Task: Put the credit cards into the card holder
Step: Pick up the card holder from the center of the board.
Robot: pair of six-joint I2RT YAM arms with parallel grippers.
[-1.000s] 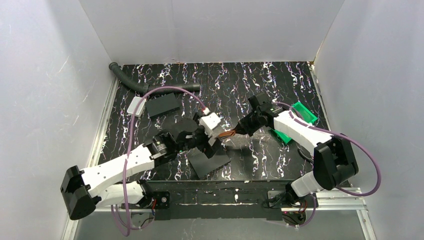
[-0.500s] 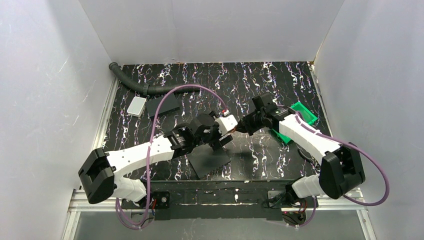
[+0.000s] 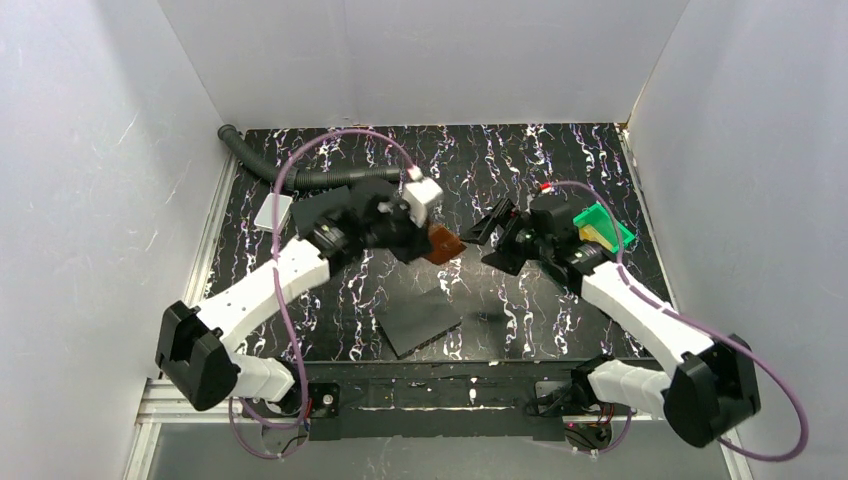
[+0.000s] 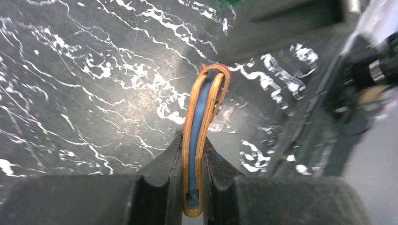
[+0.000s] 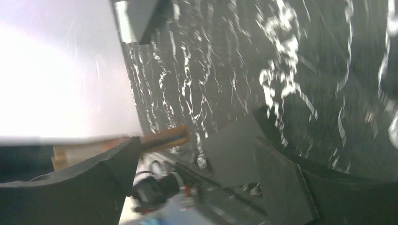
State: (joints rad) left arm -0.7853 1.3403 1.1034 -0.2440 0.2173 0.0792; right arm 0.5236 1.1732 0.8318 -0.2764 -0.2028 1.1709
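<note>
Showing table (image 3: 520, 160) with bin (image 3: 615, 232) at its right: left gripper (image 4: 193, 164) clamps the holder (image 4: 202, 126) edge-on above mid-table, long axis straight out from the jaws; right gripper (image 3: 488, 240), spread wide and empty, stands just beside it, nearer the bin's yellow cards (image 3: 592, 233).

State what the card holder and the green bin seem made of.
Card holder: probably leather, matte tan, thick layered edges bending in a soft fold. Green bin: likely moulded plastic, uniform bright colour, stiff thin walls; finish too small to judge.
</note>
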